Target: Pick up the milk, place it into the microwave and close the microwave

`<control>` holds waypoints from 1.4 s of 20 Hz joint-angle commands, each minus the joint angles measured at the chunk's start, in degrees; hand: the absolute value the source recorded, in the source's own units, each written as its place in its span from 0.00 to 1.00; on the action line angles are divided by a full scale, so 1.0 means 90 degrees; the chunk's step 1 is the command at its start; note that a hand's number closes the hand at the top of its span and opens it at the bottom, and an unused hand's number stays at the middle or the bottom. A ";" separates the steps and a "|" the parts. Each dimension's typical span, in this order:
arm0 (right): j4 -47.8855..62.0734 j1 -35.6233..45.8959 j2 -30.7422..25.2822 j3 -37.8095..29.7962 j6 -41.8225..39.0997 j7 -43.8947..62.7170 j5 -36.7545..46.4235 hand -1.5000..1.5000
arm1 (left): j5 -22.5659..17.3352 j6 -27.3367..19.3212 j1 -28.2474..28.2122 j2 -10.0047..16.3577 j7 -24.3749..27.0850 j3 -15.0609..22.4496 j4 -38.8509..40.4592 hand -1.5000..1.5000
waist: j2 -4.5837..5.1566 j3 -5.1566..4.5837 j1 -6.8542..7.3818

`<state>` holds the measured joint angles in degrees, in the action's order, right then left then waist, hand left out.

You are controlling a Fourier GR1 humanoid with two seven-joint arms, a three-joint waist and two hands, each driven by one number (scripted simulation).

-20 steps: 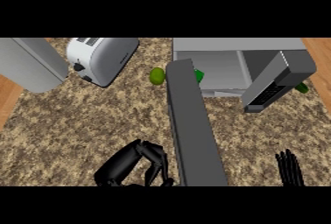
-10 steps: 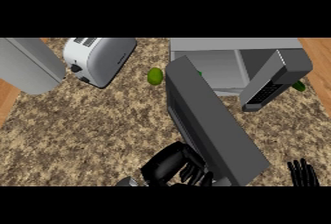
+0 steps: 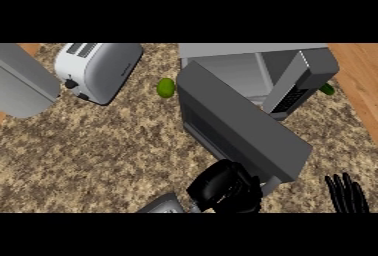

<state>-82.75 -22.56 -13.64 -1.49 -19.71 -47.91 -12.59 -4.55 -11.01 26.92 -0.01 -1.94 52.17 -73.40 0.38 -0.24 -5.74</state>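
Left hand (image 3: 221,187) at microwave door (image 3: 244,130)

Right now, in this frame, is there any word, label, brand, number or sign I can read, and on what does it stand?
No text can be read.
The microwave's control panel shows only dark marks, too small to read.
The toaster shows no lettering.

The lower edge cuts off the right robot hand (image 3: 345,196).
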 commanded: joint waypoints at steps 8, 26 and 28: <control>-0.1244 -0.0096 -0.0418 0.0335 -0.0514 0.0360 -0.0451 0.00 | -0.1754 -0.1361 0.1110 0.0003 0.0917 -0.0080 0.0906 0.00 | 0.0181 -0.0010 -0.0664; -0.2405 -0.0235 -0.0938 0.0507 -0.0770 0.1153 -0.1320 0.00 | -0.3322 -0.2175 0.2539 0.0001 0.1914 -0.1121 0.2356 1.00 | 0.0426 -0.0011 -0.1382; -0.2476 -0.0334 -0.1017 0.0524 -0.0846 0.1225 -0.1419 0.00 | -0.3466 -0.2209 0.2693 0.0001 0.1997 -0.1160 0.2479 1.00 | 0.0415 -0.0004 -0.1468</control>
<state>-103.75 -25.25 -21.87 3.47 -25.60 -37.06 -23.69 -33.58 -30.82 48.08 0.00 14.11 43.08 -53.43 3.96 -0.32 -17.79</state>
